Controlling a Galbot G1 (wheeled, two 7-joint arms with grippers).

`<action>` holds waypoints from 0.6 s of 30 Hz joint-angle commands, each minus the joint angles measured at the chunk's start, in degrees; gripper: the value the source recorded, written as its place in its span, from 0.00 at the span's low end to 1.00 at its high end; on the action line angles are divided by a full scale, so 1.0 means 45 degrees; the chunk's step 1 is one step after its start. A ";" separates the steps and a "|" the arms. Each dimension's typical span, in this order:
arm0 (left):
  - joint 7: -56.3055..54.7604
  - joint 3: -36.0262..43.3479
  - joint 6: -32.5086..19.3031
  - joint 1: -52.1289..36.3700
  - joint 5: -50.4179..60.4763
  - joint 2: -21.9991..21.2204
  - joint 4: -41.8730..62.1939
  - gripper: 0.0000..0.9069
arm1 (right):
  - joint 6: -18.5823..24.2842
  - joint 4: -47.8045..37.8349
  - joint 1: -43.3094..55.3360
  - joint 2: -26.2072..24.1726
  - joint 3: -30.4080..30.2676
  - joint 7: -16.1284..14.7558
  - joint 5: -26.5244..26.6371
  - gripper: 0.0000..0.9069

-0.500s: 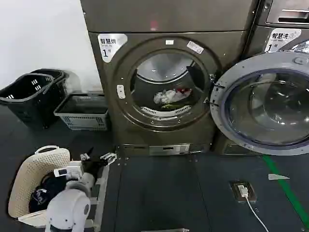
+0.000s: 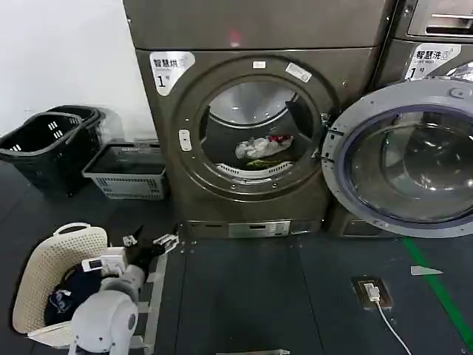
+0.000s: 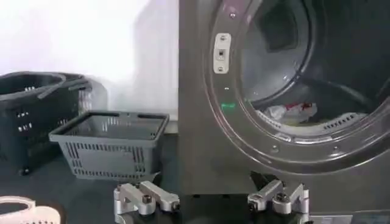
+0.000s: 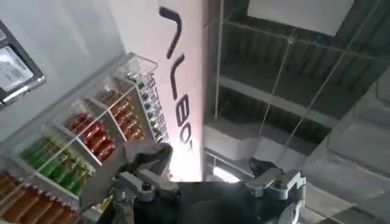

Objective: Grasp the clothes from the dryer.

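At nine o'clock in the head view, two black wheeled shopping baskets [image 2: 50, 144] stand against the white wall, and just beside them a grey plastic hand basket [image 2: 127, 172] sits on the dark floor. Down at seven o'clock a cream wicker basket [image 2: 53, 266] holds dark clothing [image 2: 70, 292], with the white left arm lying over it. The left gripper [image 2: 150, 241] hangs low near the floor, pointing toward the machine, its fingers [image 3: 146, 196] spread wide and holding nothing; it is well apart from the port.

At the centre stands the dryer [image 2: 251, 140], bronze-grey, with a white label [image 2: 170, 68] marked "1" at eleven o'clock of its round port. The clothes [image 2: 263, 148], a small white, red and yellow-green bundle, lie on the bottom of the drum, at about five o'clock inside the opening; the left wrist view shows them just behind the port's rim.

At three o'clock the grey-rimmed glass door [image 2: 406, 159] stands swung open, covering the neighbouring machine. At five o'clock a floor socket [image 2: 372, 291] with a white cable sits by a green floor line.

The right gripper [image 4: 210, 185], in its own wrist view, points up at a ceiling and a shelf of bottles [image 4: 91, 140], its fingers wide apart and empty.
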 commanded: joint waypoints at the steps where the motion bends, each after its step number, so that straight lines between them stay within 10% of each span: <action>1: 0.0006 -0.0018 0.0624 0.0023 -0.0020 0.0016 -0.0035 1.00 | 0.0195 -0.0081 -0.0027 0.0059 -0.0031 0.0057 -0.0018 1.00; 18: 0.0055 -0.0007 0.0624 0.0037 -0.0056 0.0001 -0.0091 1.00 | 0.0030 -0.0170 0.0032 -0.0031 -0.0033 0.0062 0.0055 1.00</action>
